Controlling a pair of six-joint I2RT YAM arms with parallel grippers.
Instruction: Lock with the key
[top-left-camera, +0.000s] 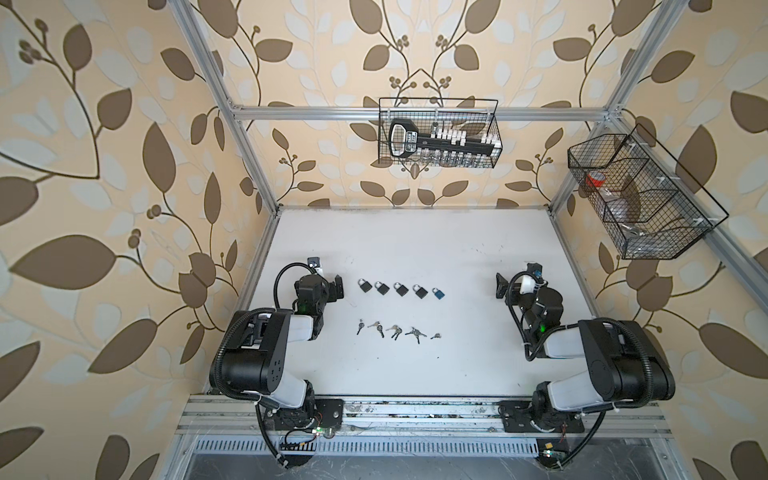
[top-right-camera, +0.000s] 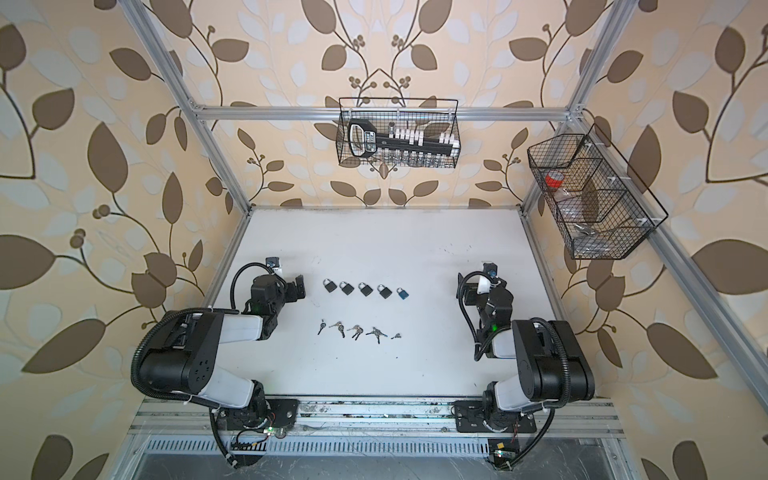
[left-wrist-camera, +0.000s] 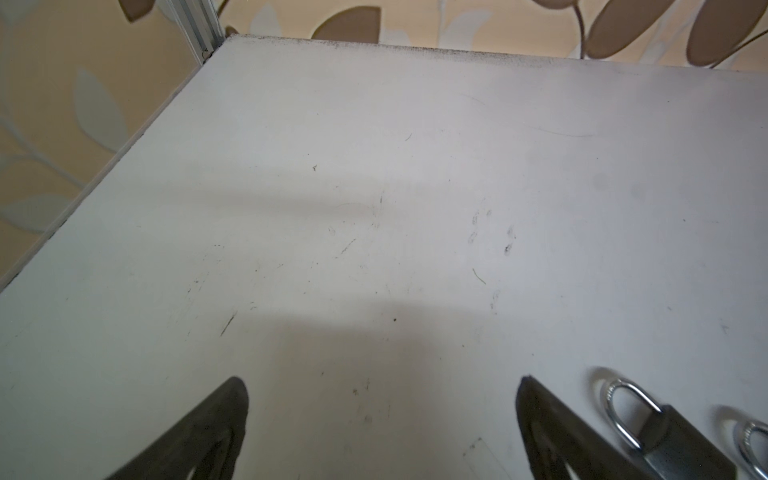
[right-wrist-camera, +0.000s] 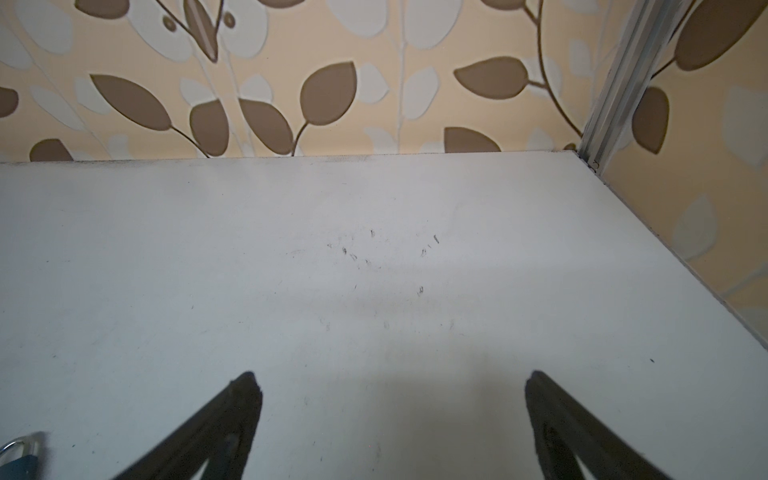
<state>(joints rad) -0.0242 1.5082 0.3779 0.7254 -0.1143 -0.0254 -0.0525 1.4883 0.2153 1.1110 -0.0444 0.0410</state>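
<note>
The left claw (top-left-camera: 338, 287) and right claw (top-left-camera: 499, 285) were wide open, holding nothing. It looked best to pinch the leftmost key (top-left-camera: 360, 326) by its head.

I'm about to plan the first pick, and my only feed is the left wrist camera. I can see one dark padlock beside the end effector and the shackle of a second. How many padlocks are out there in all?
Observer: There are five padlocks in one row. Four are dark, and the blue padlock sits at the row's right end in both top views.
Operator: Are any keys on the table?
Observer: Yes. The keys lie in five small groups, forming a second row nearer the arm bases.
Operator: Where is the other arm?
Observer: The right end effector is open and holds nothing. It sits well to the right of the blue padlock, not touching it.
</note>
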